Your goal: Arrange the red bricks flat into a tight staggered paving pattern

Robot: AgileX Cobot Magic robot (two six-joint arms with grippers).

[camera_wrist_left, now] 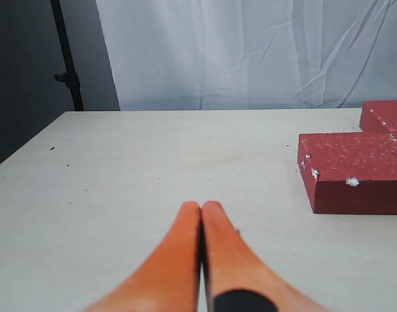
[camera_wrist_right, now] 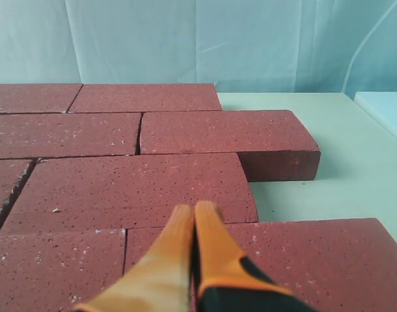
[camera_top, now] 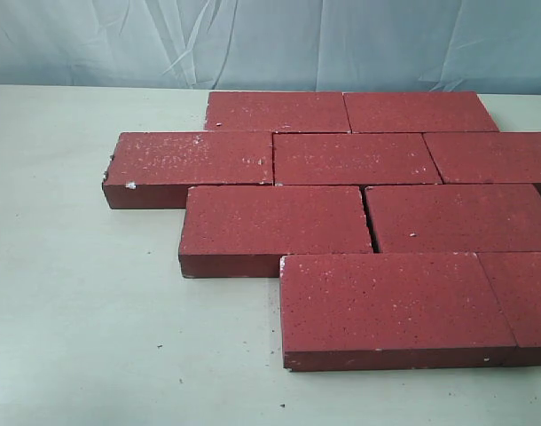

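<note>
Left fingers [camera_wrist_left: 184,227]: closed together, holding nothing, above worktop [camera_wrist_left: 153,162]
Right fingers [camera_wrist_right: 210,227]: closed together, holding nothing, above red bricks [camera_wrist_right: 133,182]
Layout: flat staggered rows, one narrow gap

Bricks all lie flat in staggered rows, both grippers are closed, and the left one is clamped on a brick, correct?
No: the left gripper is shut on nothing, over bare table, as the left wrist view shows. The red bricks do lie flat, staggered, and the right gripper is shut.
</note>
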